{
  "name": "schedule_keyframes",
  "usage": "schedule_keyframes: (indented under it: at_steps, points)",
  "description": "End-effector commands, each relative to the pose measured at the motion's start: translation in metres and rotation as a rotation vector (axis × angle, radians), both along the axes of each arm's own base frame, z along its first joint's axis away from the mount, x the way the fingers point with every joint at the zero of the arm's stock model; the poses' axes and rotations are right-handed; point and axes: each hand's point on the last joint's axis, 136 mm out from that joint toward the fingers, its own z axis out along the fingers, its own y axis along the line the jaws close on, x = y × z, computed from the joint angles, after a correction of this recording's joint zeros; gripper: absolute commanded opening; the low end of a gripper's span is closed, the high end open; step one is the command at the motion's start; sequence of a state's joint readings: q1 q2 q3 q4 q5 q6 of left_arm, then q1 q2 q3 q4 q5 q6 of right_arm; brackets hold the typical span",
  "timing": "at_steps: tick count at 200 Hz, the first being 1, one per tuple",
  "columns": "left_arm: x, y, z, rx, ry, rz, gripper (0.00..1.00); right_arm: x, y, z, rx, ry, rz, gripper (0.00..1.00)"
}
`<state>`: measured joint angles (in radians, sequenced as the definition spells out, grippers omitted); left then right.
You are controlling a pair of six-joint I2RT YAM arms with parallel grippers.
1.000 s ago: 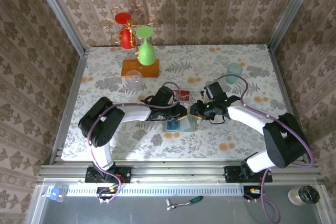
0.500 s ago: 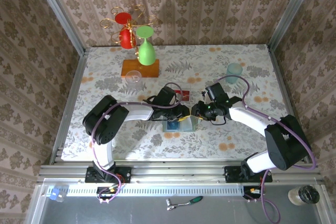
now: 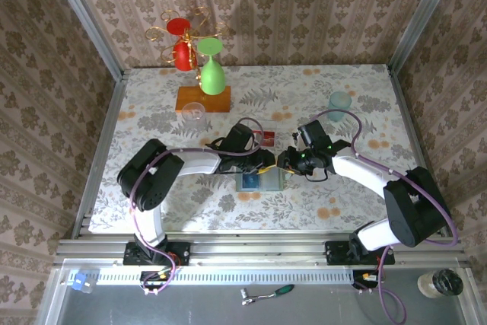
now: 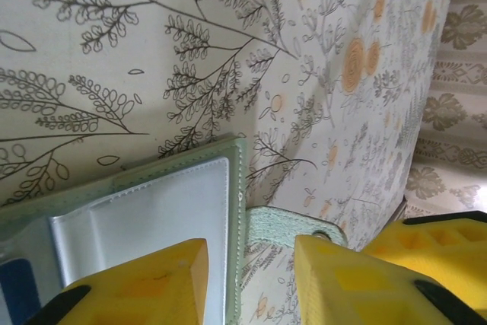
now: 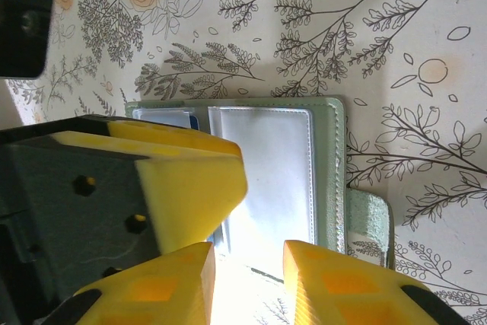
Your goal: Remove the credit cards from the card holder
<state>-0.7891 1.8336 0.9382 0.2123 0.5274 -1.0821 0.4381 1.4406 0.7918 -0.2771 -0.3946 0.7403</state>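
Floral table (image 3: 342, 188). Card holder (image 3: 266, 182) lies open flat mid-table, long axis left-right, strap tab at right end. Left gripper (image 4: 251, 272) spread over its edge. Right gripper (image 5: 247, 272) fingers slightly apart over clear pocket; grip unclear.

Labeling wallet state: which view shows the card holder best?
Right wrist: the card holder lies open, its clear window pocket and green tab sharp and close. Left wrist catches one corner; top external shows it small, details lost.

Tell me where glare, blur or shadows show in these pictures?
Right wrist: glare whitens the clear pocket of the wallet. Left wrist: the yellow fingers look soft, the table sharp. Top: the stand throws a shadow on the wall.
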Motion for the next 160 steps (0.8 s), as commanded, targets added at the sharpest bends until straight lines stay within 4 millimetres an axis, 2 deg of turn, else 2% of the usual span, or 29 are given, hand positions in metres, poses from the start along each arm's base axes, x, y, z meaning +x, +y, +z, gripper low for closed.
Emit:
schedule_keyframes:
  at_steps: [1, 76, 160]
  points:
    - [0.004, 0.010, 0.014, -0.020, -0.035, 0.020, 0.33, -0.001, 0.003, -0.002, 0.022, 0.015, -0.005, 0.29]
    - [0.001, 0.046, 0.012, 0.004, -0.041, 0.075, 0.27, 0.004, 0.027, -0.009, 0.040, 0.036, 0.029, 0.28]
    - [-0.011, 0.090, -0.005, 0.086, -0.026, 0.123, 0.21, 0.003, 0.064, -0.019, 0.032, 0.059, 0.103, 0.25]
